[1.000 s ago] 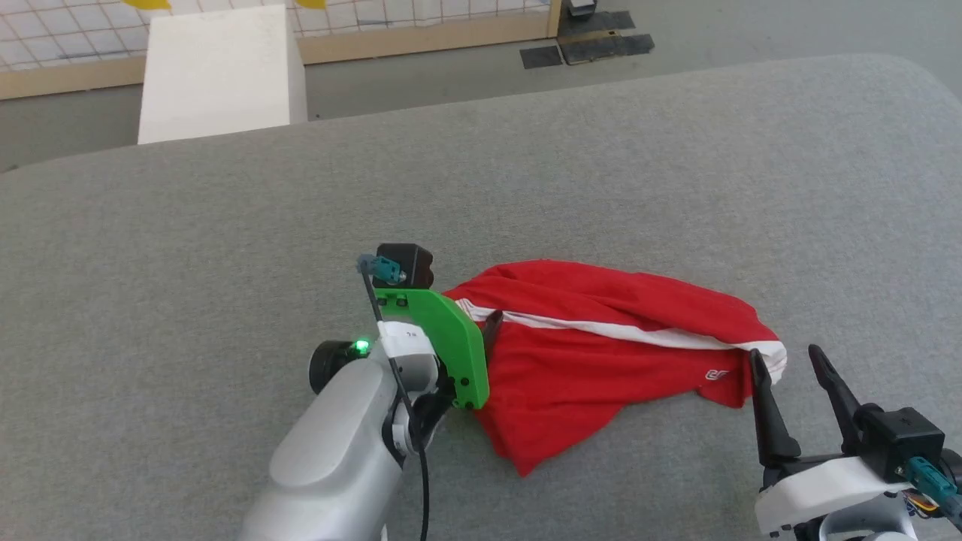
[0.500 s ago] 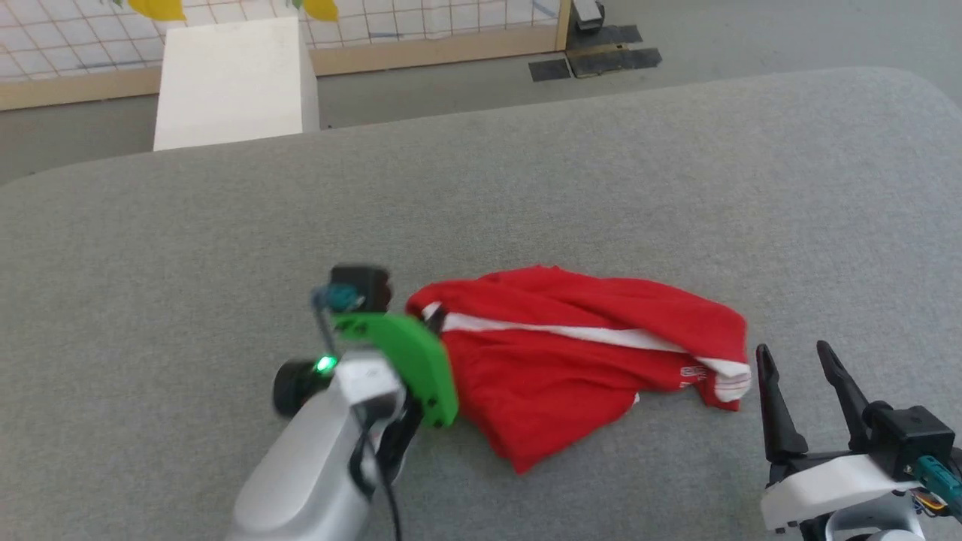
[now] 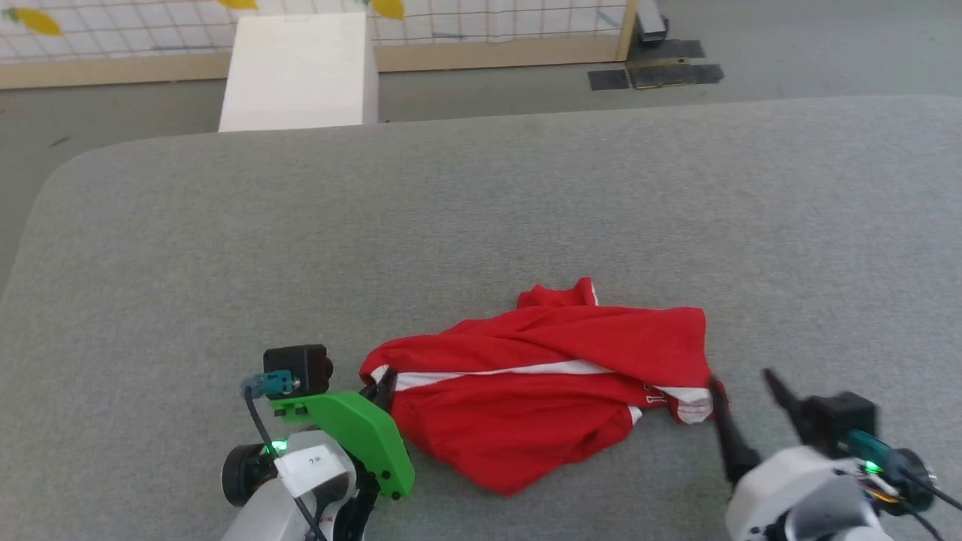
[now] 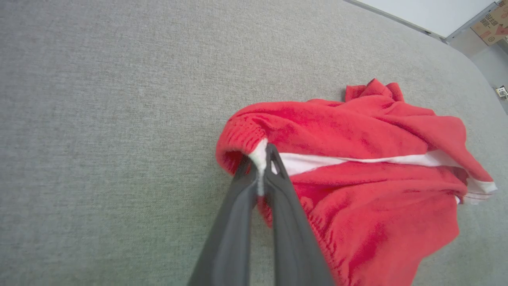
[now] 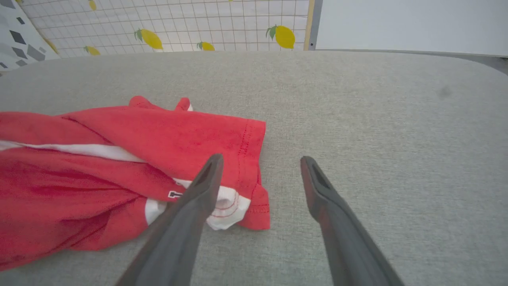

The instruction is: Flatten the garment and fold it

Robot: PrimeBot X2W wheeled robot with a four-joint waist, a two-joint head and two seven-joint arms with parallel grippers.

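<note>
One garment (image 3: pixel 549 406) lies crumpled on the grey tabletop (image 3: pixel 481 225), toward the near edge. Its long axis runs side to side across the head view, so each of its two ends points at one of the two hands. The left hand (image 4: pixel 262 159) is pinched tight on the garment's left end, with the fingers closed on the spot where the single white band (image 4: pixel 349 161) meets the rolled red rim. The right hand (image 5: pixel 262 161) holds nothing and its fingers are spread wide. It sits at the garment's right end, with one finger (image 5: pixel 206 178) over the white patch (image 5: pixel 228 208) at the corner and the other over bare tabletop just beyond the hem. That free right corner is much nearer the right hand than the left, so the right hand is the one to take it. Closing on the corner should give a grip at both ends, and the two hands could then draw the garment out flat along its length.
</note>
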